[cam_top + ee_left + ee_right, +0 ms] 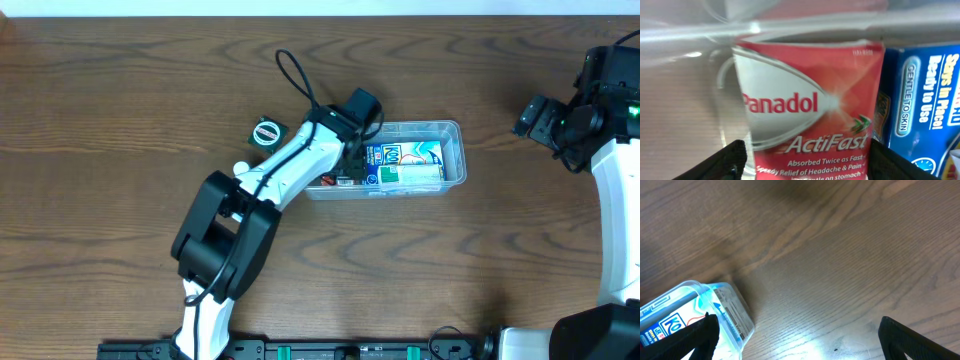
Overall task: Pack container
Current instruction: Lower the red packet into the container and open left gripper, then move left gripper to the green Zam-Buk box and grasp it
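The clear plastic container (pixel 455 130) lies in the middle of the table. A blue-and-white carton (pixel 405 155) fills its right part. My left gripper (pixel 355 150) reaches into its left end. In the left wrist view a red Panadol ActiFast box (pixel 810 100) stands between the fingers (pixel 725 162), next to the blue carton (pixel 925 100). A thin gap shows at the left finger, so the left gripper (pixel 805 160) is open around the box. My right gripper (pixel 530 118) hovers far right, open and empty (pixel 797 335), with the container's corner (pixel 735 315) at its left.
A small dark square item with a white round face (pixel 267 133) lies left of the container, and a small white object (pixel 241 168) sits below it by the left arm. Bare wooden table surrounds them.
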`<action>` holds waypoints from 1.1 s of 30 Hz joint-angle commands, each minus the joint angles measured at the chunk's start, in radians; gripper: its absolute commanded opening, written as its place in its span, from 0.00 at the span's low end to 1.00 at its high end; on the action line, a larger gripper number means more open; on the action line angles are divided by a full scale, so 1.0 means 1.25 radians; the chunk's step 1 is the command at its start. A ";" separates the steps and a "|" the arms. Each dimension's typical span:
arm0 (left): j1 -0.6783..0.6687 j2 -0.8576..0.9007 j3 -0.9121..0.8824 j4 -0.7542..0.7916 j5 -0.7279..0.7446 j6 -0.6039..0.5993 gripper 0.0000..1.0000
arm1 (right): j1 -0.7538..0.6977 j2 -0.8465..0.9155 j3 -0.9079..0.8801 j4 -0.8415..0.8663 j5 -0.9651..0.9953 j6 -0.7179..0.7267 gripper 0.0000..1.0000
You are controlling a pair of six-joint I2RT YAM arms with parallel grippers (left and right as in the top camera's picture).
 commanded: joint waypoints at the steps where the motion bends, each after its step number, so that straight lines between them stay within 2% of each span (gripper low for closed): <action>1: 0.012 -0.078 0.005 -0.016 0.018 0.001 0.79 | -0.006 -0.004 0.009 -0.001 0.005 0.010 0.99; 8: 0.007 -0.221 0.006 -0.073 0.040 0.005 0.79 | -0.006 -0.004 0.009 -0.001 0.005 0.010 0.99; 16: 0.047 -0.343 0.006 -0.075 0.002 0.117 0.79 | -0.006 -0.004 0.009 -0.001 0.005 0.010 0.99; 29: 0.314 -0.308 0.006 -0.037 -0.005 0.352 0.89 | -0.006 -0.004 0.009 -0.001 0.005 0.010 0.99; 33: 0.349 -0.273 0.006 -0.029 -0.004 0.434 0.91 | -0.006 -0.004 0.009 -0.001 0.005 0.010 0.99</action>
